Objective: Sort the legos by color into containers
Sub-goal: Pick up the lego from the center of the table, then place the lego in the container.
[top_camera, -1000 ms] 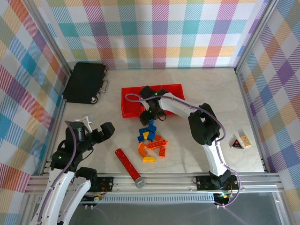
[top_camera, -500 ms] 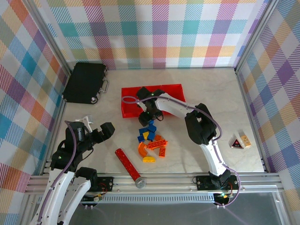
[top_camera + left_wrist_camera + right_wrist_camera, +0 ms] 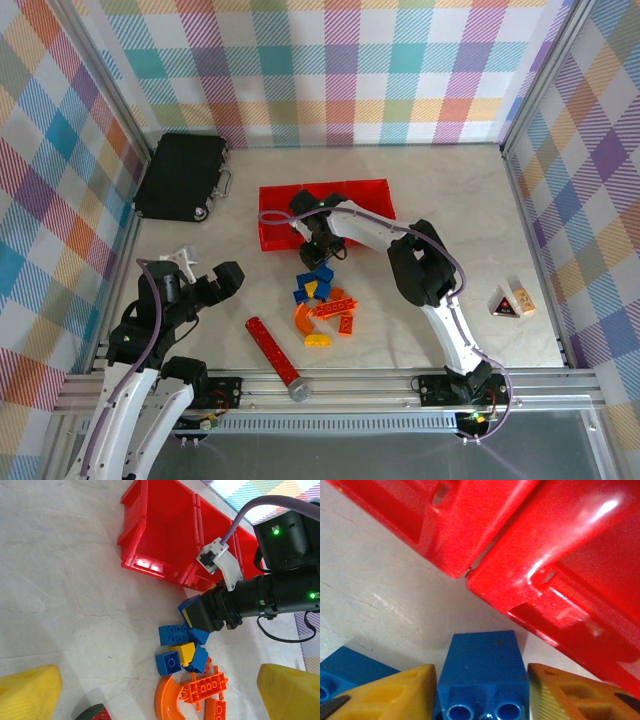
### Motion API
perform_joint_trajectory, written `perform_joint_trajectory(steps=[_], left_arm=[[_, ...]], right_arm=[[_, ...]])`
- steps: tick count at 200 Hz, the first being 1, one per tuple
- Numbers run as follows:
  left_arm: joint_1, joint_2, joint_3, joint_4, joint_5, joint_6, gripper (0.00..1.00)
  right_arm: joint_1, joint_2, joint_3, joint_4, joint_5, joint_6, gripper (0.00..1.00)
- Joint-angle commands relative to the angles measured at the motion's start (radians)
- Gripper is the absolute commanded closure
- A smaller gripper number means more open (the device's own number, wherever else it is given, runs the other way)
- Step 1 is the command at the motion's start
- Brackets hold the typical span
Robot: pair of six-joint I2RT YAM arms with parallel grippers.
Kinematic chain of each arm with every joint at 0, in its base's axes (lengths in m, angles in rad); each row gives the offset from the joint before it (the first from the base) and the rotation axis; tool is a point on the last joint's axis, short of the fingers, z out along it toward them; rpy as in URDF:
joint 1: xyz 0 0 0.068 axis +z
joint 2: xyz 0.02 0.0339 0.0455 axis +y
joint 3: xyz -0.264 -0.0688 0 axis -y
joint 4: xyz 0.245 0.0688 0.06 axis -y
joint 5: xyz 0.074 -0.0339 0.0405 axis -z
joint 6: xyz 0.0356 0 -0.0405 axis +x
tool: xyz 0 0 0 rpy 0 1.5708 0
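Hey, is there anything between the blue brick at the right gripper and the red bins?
Nothing visible. In the right wrist view only bare table lies between the blue brick, gripped by the right gripper, and the red bins; their near wall is all it must clear.

Plaid fabric in pastel blue, orange, yellow, purple and green covers the back wall (image 3: 330, 70) across the top of the overhead view, the left wall (image 3: 50, 150) and the right wall (image 3: 600, 150). Slanted aluminium posts (image 3: 100, 80) mark the corners where the walls meet. The tabletop (image 3: 440, 190) is pale beige with faint marble-like veins. A grooved aluminium rail (image 3: 350, 385) runs along its lower edge, with a grey surface (image 3: 400, 450) below. The light is bright and even, and shadows are soft.
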Motion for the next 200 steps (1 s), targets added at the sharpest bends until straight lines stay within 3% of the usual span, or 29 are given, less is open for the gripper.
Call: perform_joint_trajectory(steps=[1, 30, 78, 144, 200], left_arm=[[-0.013, -0.013, -0.009, 0.016, -0.006, -0.015, 0.00], [-0.013, -0.019, -0.008, 0.016, -0.009, -0.015, 0.00], [-0.013, -0.021, -0.011, 0.016, -0.022, -0.017, 0.00], [-0.013, -0.031, -0.011, 0.010, -0.045, -0.019, 0.00], [-0.013, -0.037, -0.009, 0.009, -0.043, -0.016, 0.00]], right_arm=[[0.008, 0.012, 0.031, -0.028, 0.021, -0.019, 0.59], [0.008, -0.009, 0.017, -0.020, 0.028, -0.012, 0.69], [0.007, -0.077, 0.002, -0.001, -0.042, 0.004, 0.75], [-0.028, -0.169, 0.040, 0.018, -0.048, 0.055, 0.76], [-0.082, -0.109, 0.200, -0.033, 0.070, 0.127, 0.77]])
